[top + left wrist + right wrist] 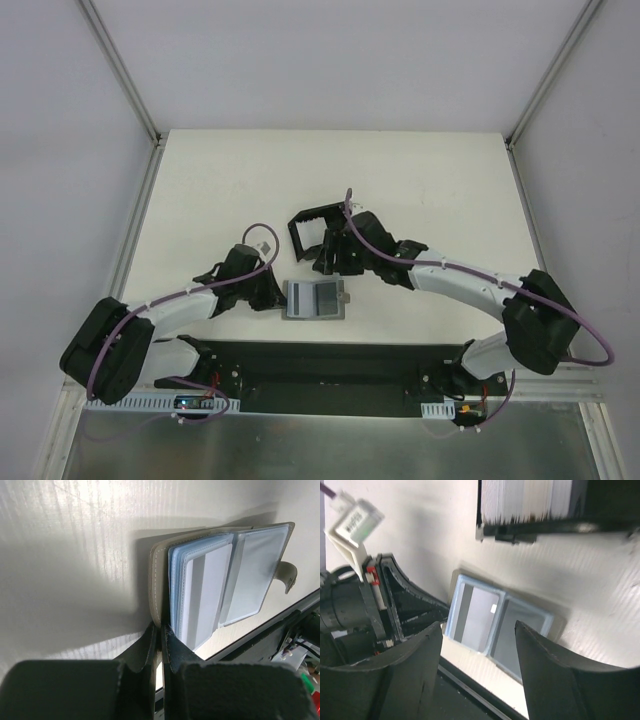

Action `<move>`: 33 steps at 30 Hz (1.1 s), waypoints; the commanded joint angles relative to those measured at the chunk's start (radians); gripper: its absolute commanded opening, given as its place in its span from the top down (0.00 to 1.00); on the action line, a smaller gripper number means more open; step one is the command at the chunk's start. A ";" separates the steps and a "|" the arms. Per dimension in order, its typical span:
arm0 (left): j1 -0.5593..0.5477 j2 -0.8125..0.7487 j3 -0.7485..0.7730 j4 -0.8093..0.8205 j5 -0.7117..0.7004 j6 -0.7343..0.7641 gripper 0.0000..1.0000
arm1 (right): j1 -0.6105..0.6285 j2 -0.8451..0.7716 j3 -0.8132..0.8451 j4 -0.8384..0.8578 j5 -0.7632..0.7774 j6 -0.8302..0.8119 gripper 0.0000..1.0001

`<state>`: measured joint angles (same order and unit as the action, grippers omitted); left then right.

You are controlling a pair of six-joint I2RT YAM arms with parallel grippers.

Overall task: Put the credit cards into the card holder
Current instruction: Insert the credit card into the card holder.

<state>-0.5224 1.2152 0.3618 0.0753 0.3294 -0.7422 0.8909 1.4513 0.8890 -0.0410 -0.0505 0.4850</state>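
Progress judged partial at best. The left gripper [161, 630] is clamped on the left cover edge of the grey wallet [316, 300], near centre. The right gripper [477, 630] stands wide and empty above it. One card [479, 616] sits in a wallet sleeve. The black card holder [297, 232] lies just beyond, on the far side, its contents unclear.
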 commanded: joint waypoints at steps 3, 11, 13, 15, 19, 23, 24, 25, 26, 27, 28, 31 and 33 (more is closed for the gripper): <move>-0.002 -0.036 0.009 -0.138 -0.061 0.049 1.00 | -0.081 0.032 0.181 -0.154 0.040 -0.146 0.35; -0.002 -0.057 0.028 -0.157 -0.055 0.052 1.00 | -0.159 0.159 0.341 -0.241 -0.001 -0.215 0.30; -0.002 -0.065 0.029 -0.160 -0.056 0.050 1.00 | -0.176 0.187 0.373 -0.257 -0.020 -0.224 0.30; -0.002 -0.069 0.032 -0.164 -0.055 0.050 1.00 | -0.187 0.202 0.392 -0.257 -0.026 -0.236 0.30; -0.002 -0.068 0.034 -0.167 -0.055 0.055 1.00 | -0.217 0.250 0.436 -0.270 -0.069 -0.252 0.29; -0.002 -0.077 0.032 -0.172 -0.058 0.055 1.00 | -0.237 0.293 0.476 -0.272 -0.095 -0.261 0.25; -0.002 -0.078 0.032 -0.174 -0.058 0.055 1.00 | -0.240 0.300 0.482 -0.275 -0.095 -0.264 0.24; -0.002 -0.082 0.031 -0.174 -0.062 0.053 1.00 | -0.242 0.307 0.487 -0.277 -0.094 -0.266 0.23; -0.002 -0.085 0.028 -0.175 -0.062 0.053 1.00 | -0.244 0.313 0.492 -0.277 -0.094 -0.270 0.23; -0.004 -0.086 0.026 -0.175 -0.066 0.053 1.00 | -0.247 0.319 0.496 -0.278 -0.097 -0.273 0.22; -0.002 -0.085 0.026 -0.175 -0.067 0.052 1.00 | -0.248 0.331 0.501 -0.278 -0.107 -0.275 0.22; -0.002 -0.083 0.025 -0.175 -0.069 0.055 1.00 | -0.254 0.353 0.513 -0.269 -0.126 -0.283 0.21; -0.002 -0.080 0.026 -0.175 -0.067 0.056 1.00 | -0.257 0.374 0.533 -0.269 -0.140 -0.286 0.21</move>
<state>-0.5224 1.1431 0.3779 -0.0582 0.3008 -0.7143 0.6422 1.7981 1.3609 -0.3027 -0.1482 0.2256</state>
